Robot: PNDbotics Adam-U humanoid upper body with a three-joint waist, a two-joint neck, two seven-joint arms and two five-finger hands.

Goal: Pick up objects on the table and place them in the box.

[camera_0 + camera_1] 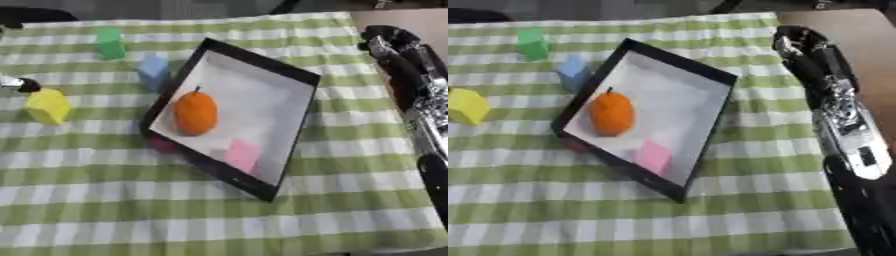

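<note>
Left eye view shows a surface covered by a green-and-white checked cloth [219, 210], with a shallow black-rimmed box with a white floor [302, 75] lying askew near the middle. Inside the box, an orange round fruit with a short dark stem [195, 113] rests toward the near-left part of the floor, and a small pink block [241, 155] lies closer to the near corner, apart from the fruit. A reddish patch shows just outside the box's near-left rim, too blurred to make out.

Outside the box, three blocks sit on the cloth to its left. A light blue block [154, 72] stands just beside the box's left rim. A green block [110, 43] stands farther back, near the blue one. A yellow block [47, 106] sits well to the left, near the edge of the view.

At that left edge, just behind the yellow block, a small silver-and-black part [19, 83] shows; it may belong to the left arm, but the left hand itself cannot be made out, so whether its fingers are spread or curled cannot be told.

The right hand [798, 42] shows best in the right eye view, at the far end of the black and silver arm running along the right side. It is dark and blurred, holds nothing visible, and lies beyond the cloth's right edge, well apart from the box; its finger posture cannot be told.
</note>
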